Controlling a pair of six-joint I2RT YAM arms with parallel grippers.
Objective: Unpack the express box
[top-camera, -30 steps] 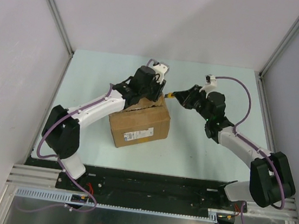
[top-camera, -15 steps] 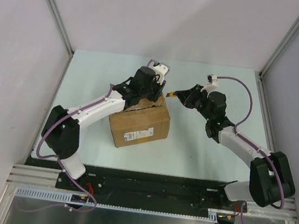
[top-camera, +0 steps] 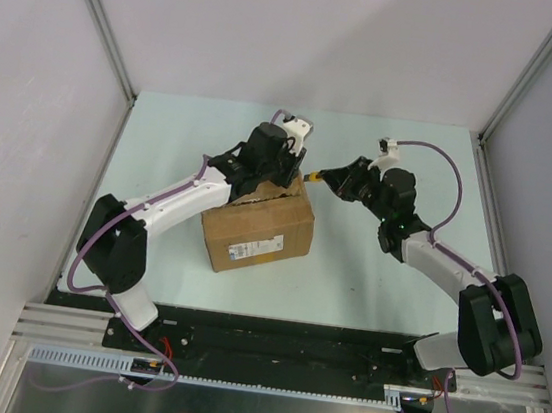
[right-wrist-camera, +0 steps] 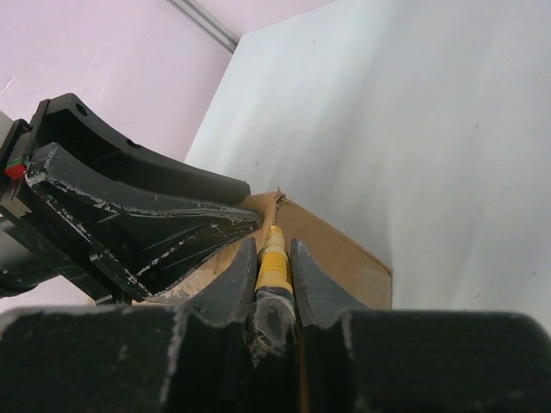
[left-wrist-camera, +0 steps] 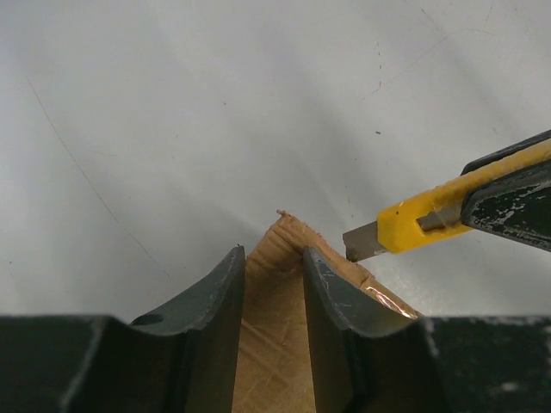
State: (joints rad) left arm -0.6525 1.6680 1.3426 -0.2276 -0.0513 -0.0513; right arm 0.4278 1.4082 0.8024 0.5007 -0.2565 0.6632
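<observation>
The express box (top-camera: pixel 258 227), brown cardboard with a white label (top-camera: pixel 256 245), stands mid-table. My left gripper (top-camera: pixel 285 172) rests on its far top corner. In the left wrist view its fingers (left-wrist-camera: pixel 211 318) stand a narrow gap apart with the box top (left-wrist-camera: pixel 271 335) showing between them. My right gripper (top-camera: pixel 338 179) is shut on a yellow utility knife (top-camera: pixel 313 175). The knife's blade (left-wrist-camera: pixel 362 243) is out and sits right at the box's far corner, beside the left fingers. In the right wrist view the knife (right-wrist-camera: pixel 274 258) lies between the fingertips (right-wrist-camera: pixel 234 280), pointing at the frayed corner (right-wrist-camera: pixel 280 200).
The pale table (top-camera: pixel 163 142) is walled by grey panels left, right and behind, with metal posts (top-camera: pixel 98 13) at the corners. The left arm's link (top-camera: pixel 170 204) lies alongside the box's left side. A black rail (top-camera: pixel 281 333) runs along the near edge.
The right gripper lifted the knife slightly away from the box corner, then brought it back to the corner. The left gripper and the box have not moved.
</observation>
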